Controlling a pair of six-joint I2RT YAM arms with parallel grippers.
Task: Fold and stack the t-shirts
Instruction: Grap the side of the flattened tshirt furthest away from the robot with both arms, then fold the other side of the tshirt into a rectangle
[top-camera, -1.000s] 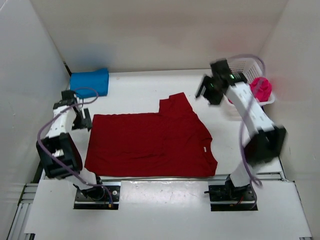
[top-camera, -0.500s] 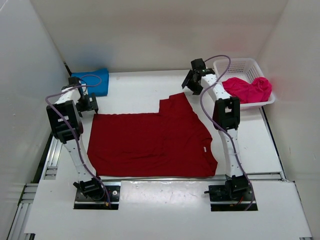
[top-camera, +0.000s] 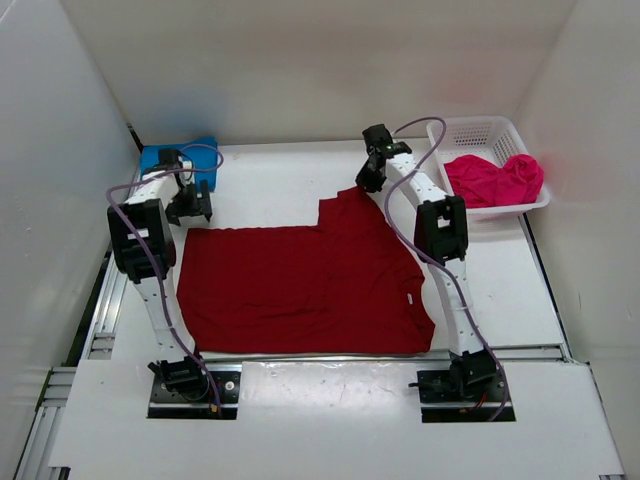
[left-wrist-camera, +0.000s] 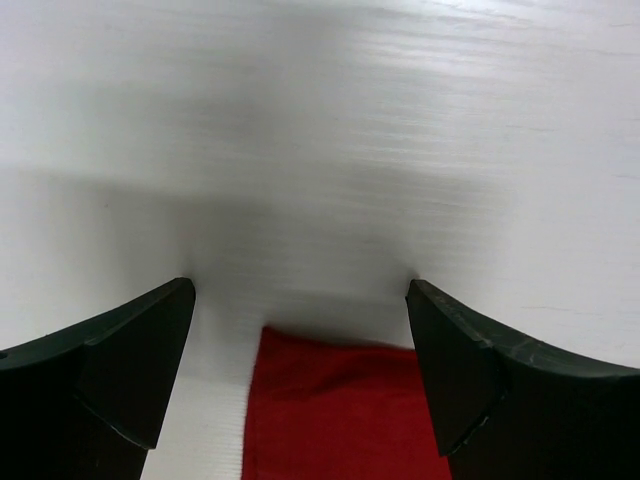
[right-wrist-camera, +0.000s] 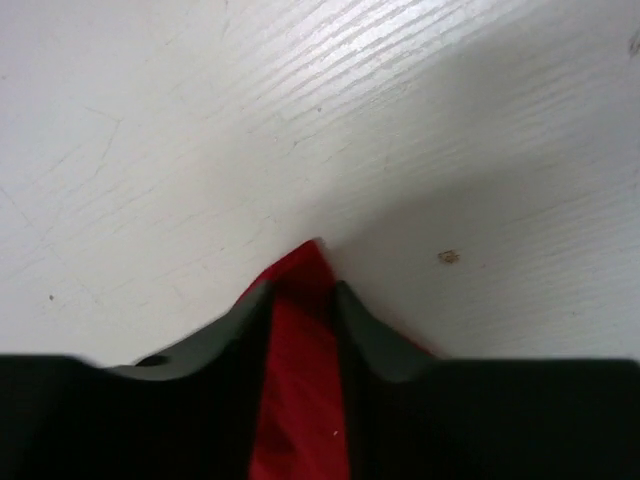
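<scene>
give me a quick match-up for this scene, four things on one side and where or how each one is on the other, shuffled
Column one:
1. blue t-shirt
2. dark red t-shirt
3. pink t-shirt
4. left gripper

Column two:
a. bunched up in the white basket
b. spread flat in the middle
c. folded at the far left corner
d. open, over a corner of red cloth

Pairs: 1-c, 2-b, 3-a, 4-d
</scene>
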